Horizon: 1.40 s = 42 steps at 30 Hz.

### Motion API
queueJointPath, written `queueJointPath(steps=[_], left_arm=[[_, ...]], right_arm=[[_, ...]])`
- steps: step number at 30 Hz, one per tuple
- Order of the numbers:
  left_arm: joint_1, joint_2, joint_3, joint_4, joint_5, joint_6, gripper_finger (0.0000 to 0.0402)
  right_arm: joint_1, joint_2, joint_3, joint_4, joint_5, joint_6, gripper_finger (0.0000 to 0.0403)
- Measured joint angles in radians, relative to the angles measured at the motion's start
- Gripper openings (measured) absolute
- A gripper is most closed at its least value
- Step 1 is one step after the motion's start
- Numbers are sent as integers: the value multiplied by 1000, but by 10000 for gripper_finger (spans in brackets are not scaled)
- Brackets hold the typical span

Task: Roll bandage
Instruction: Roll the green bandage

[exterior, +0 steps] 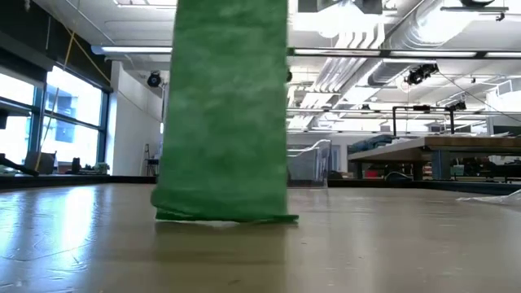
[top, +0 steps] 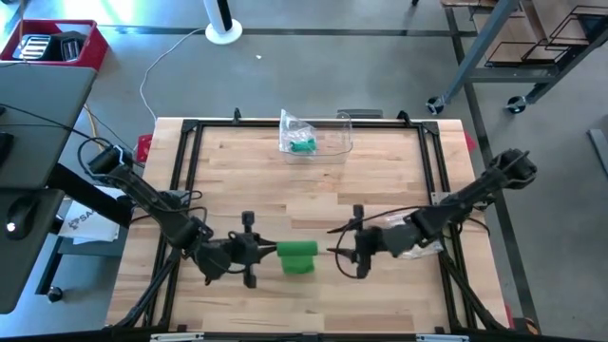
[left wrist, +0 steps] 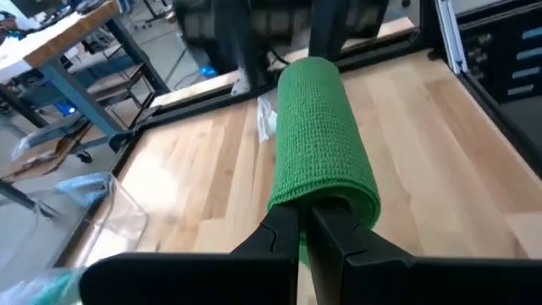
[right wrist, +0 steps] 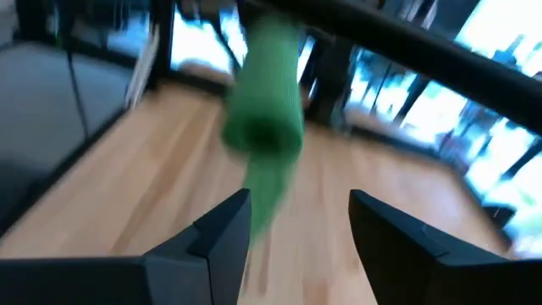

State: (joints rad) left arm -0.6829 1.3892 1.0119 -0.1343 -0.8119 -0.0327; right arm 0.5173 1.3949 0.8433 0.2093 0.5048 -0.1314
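A green bandage (exterior: 224,114) fills the middle of the low view, a wide strip running from the top edge down to the table (exterior: 383,252), where its lower end sits on the wood with a slightly ragged edge (a thin fold juts out to the right). Its fabric looks finely textured. Behind it a clear container (exterior: 309,167) stands at the table's far edge. Beyond lie windows (exterior: 49,122) on the left, a workbench (exterior: 456,150) on the right, and ceiling ducts (exterior: 383,41).
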Motion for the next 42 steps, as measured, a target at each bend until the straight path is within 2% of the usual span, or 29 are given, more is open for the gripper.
queueJointPath(steps=[4, 10, 14, 20, 28, 32, 37, 42], left_arm=[[-6, -80, -133, 190, 61, 41, 0], [29, -173, -377, 664, 292, 139, 0], [44, -178, -472, 814, 314, 125, 0], [57, -179, -492, 830, 329, 79, 0], [59, -178, -492, 830, 336, 77, 0], [59, -178, -492, 820, 336, 68, 0], [59, -178, -492, 809, 333, 68, 0], [59, -177, -492, 815, 334, 68, 0]], right_arm=[[45, 6, 14, 161, 45, -122, 192], [52, 37, 14, 326, 2, -220, 192], [51, 63, 14, 399, -50, -240, 192], [45, 66, 65, 343, -54, -251, 192], [-20, 130, 260, 37, -120, -184, 192], [-22, 191, 329, 26, -103, -221, 192], [-33, 218, 380, -68, -35, -209, 192], [-48, 227, 401, -107, -92, -206, 192]])
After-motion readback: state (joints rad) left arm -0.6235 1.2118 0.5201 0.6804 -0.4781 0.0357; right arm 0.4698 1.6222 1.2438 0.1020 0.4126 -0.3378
